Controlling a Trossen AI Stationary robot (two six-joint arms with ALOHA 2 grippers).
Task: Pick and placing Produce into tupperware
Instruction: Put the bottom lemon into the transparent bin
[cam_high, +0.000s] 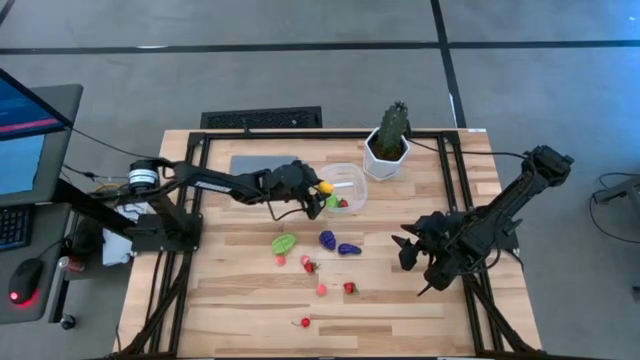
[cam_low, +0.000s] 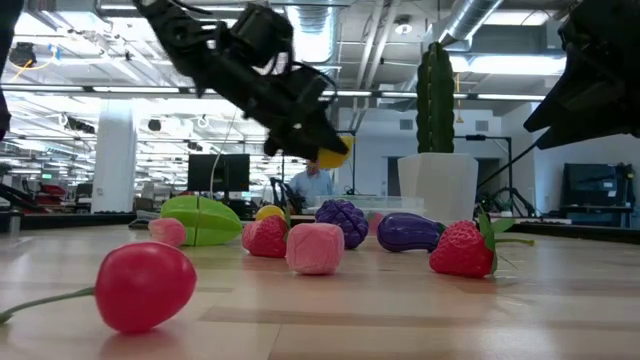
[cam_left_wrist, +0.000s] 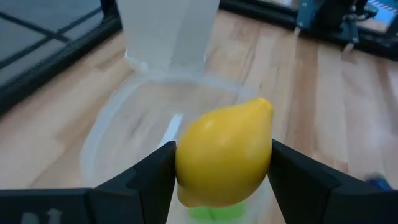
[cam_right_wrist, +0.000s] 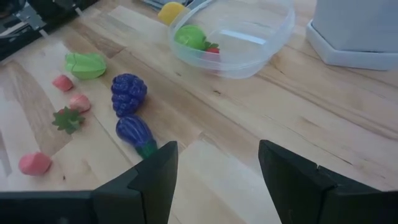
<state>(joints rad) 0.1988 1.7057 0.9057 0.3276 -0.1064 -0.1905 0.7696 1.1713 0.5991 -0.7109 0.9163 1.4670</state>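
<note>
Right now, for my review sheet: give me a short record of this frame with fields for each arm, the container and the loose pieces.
left gripper: shut on the yellow lemon, held over the container's rim
right gripper: fingers open, empty, waiting over bare table on the right
container: clear round tub beside the cactus pot, already holding a green piece and a red piece
loose produce: green starfruit, purple grapes, eggplant, several small red pieces on the table

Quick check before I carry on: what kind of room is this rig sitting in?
Most likely an open-plan lab or office. The low view shows exposed ceiling ducts, rows of monitors and a person seated at a desk behind the wooden table. A computer screen stands beside it.
</note>
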